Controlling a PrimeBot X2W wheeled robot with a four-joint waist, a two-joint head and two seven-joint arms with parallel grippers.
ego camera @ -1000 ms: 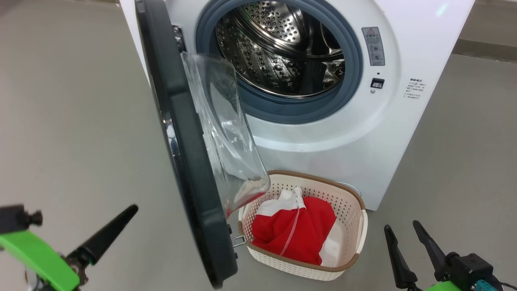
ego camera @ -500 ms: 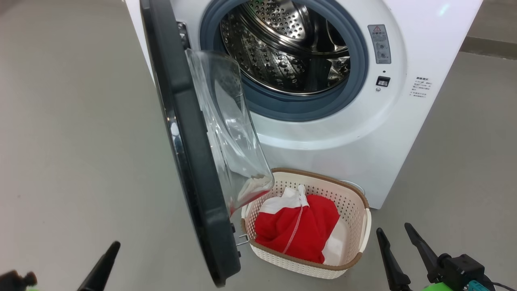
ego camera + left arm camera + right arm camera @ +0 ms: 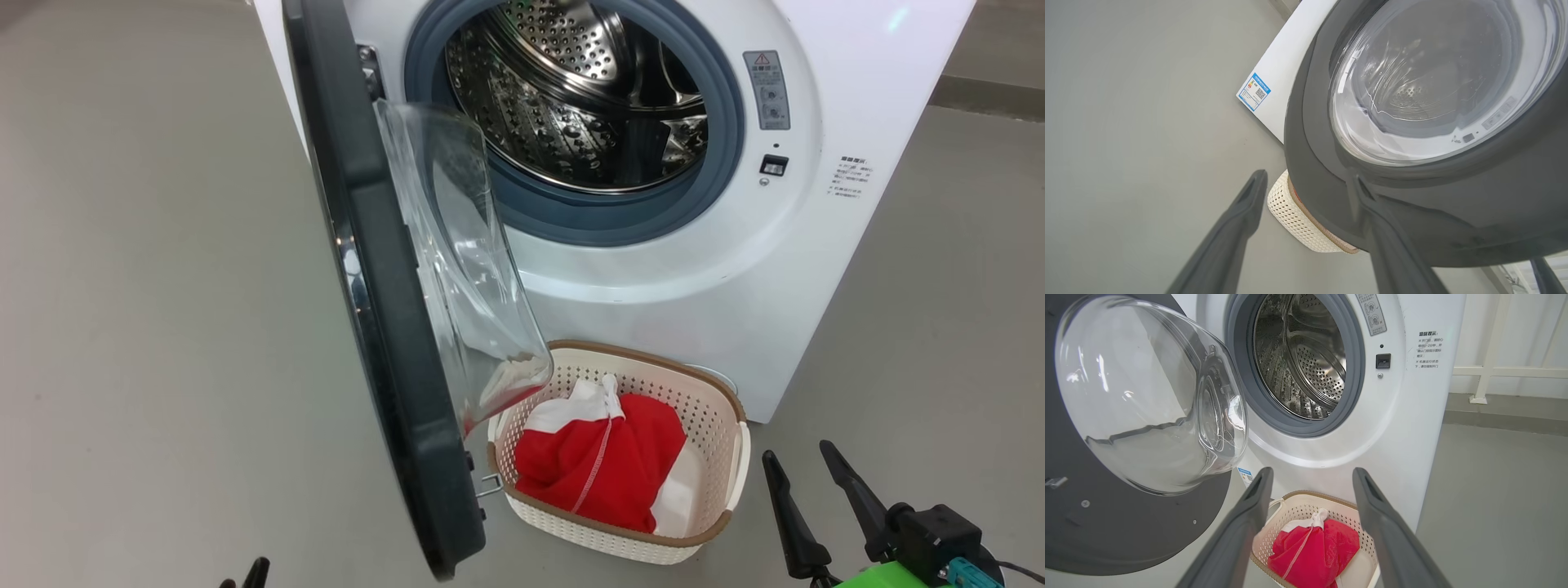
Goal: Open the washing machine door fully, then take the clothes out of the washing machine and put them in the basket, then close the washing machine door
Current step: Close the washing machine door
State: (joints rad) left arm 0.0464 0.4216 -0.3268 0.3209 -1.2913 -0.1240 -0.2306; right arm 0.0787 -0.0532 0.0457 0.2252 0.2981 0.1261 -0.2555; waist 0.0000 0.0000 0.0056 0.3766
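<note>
Since a second ago my left hand [image 3: 245,574] has sunk to the bottom edge of the head view, so just its tips peek in. Its wrist view shows the fingers apart and holding nothing, close to the outside of the washing machine door [image 3: 384,327]. I cannot tell if one finger touches it. My right hand [image 3: 797,453] is spread wide too and is empty, low in front of the washing machine [image 3: 694,278]. The open door hides one corner of the basket [image 3: 637,351], which sits on the floor [image 3: 147,286] right in front of the machine. The clothes [image 3: 604,478] lie in the basket. The words printed on the machine are too small to read. The floor is plain, smooth and grey. A white rail [image 3: 1494,370] runs along a white wall past the machine.
</note>
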